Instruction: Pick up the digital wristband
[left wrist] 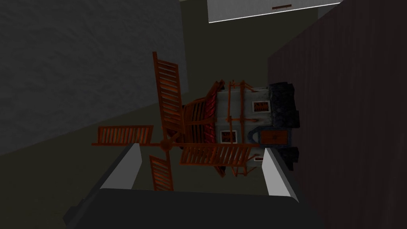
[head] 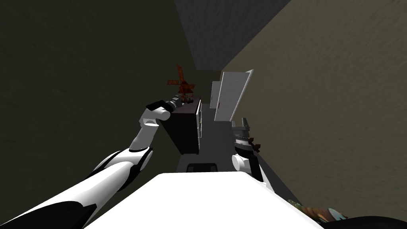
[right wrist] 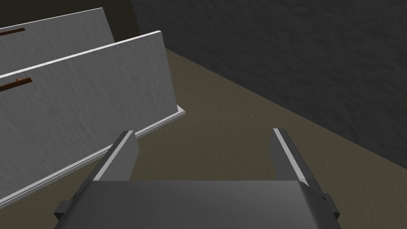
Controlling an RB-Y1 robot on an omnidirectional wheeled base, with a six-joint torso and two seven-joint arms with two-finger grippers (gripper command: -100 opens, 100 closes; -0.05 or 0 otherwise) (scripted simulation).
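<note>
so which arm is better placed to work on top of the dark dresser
Left. The left gripper, fingers open, is up at the windmill model on the dresser top; the right gripper hangs lower, by the white doors.

Model windmill [left wrist: 222, 127]: red-brown slatted sails, grey-white body, dark stone base. It stands on the top of a dark wood cabinet [head: 185, 133], at the far end. White door [head: 232, 97], ajar, beyond the cabinet's far corner, with a second white door [head: 215, 94] just behind it.
</note>
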